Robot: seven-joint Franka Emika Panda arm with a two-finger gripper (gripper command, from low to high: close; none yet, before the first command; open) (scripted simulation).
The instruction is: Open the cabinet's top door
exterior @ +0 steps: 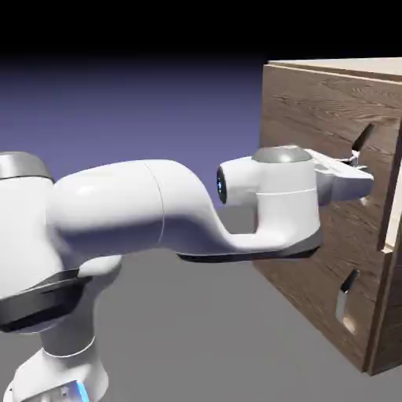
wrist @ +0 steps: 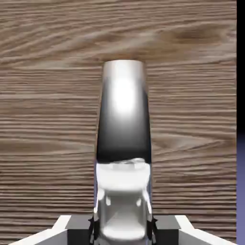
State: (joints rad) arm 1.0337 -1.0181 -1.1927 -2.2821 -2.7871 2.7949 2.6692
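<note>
Gripper [wrist: 123,210] clamped on the top door's silver handle [wrist: 123,112], whose long axis runs toward 12 o'clock in the hand view.

Exterior view: side-on from beside arm, mid-range, facing cabinet [exterior: 330,196] front at right. Hand view: very close, square onto top door [wrist: 48,95] wood and handle [wrist: 123,115]. Shared: handle, door.

White arm [exterior: 157,208] reaching level rightward, fingers [wrist: 103,210] closed on the handle
</note>
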